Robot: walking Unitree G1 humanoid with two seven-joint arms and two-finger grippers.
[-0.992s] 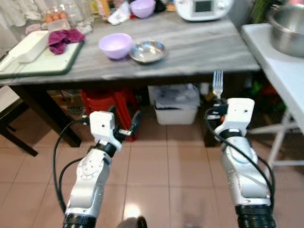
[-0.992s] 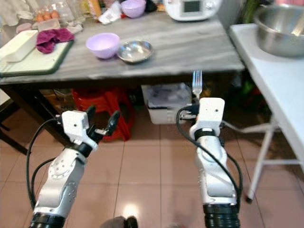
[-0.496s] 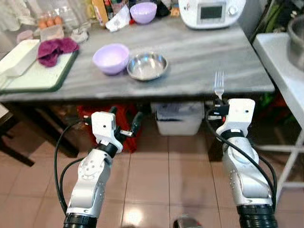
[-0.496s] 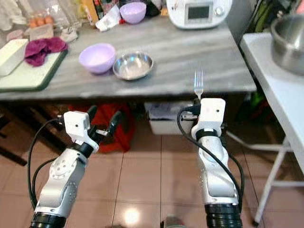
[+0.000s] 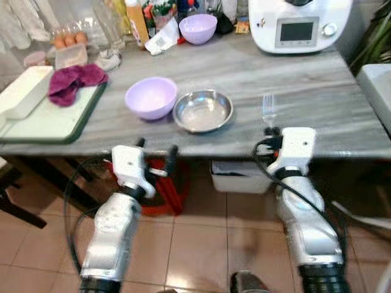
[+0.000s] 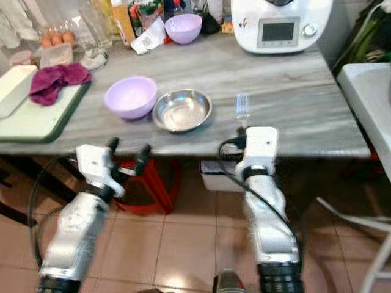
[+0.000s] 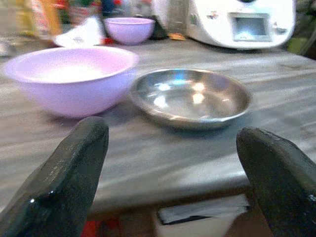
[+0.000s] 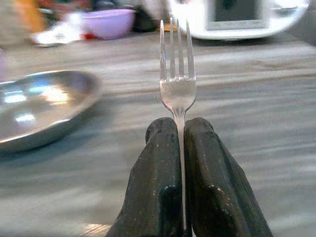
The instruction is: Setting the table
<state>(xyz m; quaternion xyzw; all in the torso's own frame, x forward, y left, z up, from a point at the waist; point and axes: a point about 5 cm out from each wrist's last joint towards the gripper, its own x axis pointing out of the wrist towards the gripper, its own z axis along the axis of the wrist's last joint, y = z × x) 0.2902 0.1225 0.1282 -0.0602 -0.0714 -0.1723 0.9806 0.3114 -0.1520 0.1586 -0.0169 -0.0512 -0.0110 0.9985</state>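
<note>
My right gripper (image 8: 179, 128) is shut on a metal fork (image 8: 177, 79), tines pointing up and forward. In the head views the fork (image 5: 268, 110) hangs over the front part of the grey table (image 5: 317, 116), just right of the steel bowl (image 5: 203, 110). A lilac bowl (image 5: 151, 97) sits left of the steel bowl. My left gripper (image 5: 154, 152) is open at the table's front edge, below the lilac bowl, nothing between its fingers (image 7: 69, 173). The left wrist view looks at the lilac bowl (image 7: 71, 76) and the steel bowl (image 7: 190, 96).
A green-rimmed tray (image 5: 43, 119) with a white box (image 5: 23, 91) and a magenta cloth (image 5: 70, 79) lies at the table's left. A second lilac bowl (image 5: 198, 27), bottles and a white kitchen appliance (image 5: 299, 24) stand at the back. A red stool (image 5: 171, 183) sits under the table.
The camera has moved closer to the table. Both grippers have come up to the table's front edge, and the fork now hangs over the tabletop beside the steel bowl.
</note>
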